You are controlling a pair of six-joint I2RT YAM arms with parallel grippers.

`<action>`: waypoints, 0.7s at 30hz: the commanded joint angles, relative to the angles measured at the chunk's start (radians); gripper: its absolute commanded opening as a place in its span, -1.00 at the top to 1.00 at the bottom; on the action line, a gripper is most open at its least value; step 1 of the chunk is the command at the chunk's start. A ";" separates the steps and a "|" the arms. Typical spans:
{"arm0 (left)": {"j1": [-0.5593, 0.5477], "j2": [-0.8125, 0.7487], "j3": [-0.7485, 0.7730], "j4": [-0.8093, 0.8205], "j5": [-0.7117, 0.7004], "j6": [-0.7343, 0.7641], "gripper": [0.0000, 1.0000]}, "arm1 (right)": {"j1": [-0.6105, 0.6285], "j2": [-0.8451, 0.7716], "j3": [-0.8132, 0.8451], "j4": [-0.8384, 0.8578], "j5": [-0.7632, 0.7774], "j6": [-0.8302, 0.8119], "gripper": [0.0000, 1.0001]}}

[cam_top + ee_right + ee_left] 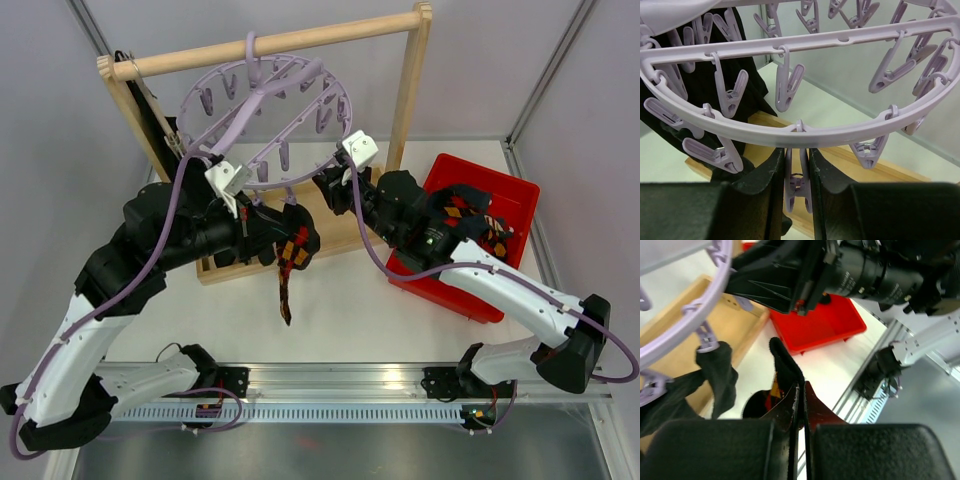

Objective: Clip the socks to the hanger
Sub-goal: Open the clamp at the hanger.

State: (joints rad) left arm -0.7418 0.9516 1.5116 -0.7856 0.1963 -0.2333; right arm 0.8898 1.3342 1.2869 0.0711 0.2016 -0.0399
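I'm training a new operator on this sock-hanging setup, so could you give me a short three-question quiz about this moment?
1. True or false: the left gripper has its jaws shut on a patterned sock.
2. What sits between the right gripper's jaws? A: a plain sock. B: a clip of the hanger. C: nothing.
3. What colour is the bin holding the spare socks?
Key: 1 true; 2 B; 3 red.
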 commanded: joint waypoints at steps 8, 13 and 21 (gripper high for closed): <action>-0.001 0.064 -0.065 0.054 0.097 0.025 0.95 | 0.028 -0.010 0.095 -0.096 0.027 0.077 0.99; -0.001 0.064 -0.155 0.181 0.020 -0.009 0.95 | 0.031 -0.004 0.126 -0.131 0.039 0.118 0.99; -0.002 0.075 -0.223 0.322 -0.044 -0.063 0.95 | 0.055 0.031 0.186 -0.191 0.139 0.210 0.99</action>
State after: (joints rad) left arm -0.7418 1.0222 1.2892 -0.5877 0.1970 -0.2554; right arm 0.9337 1.3464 1.4147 -0.0978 0.2657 0.1097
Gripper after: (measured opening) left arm 0.033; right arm 0.276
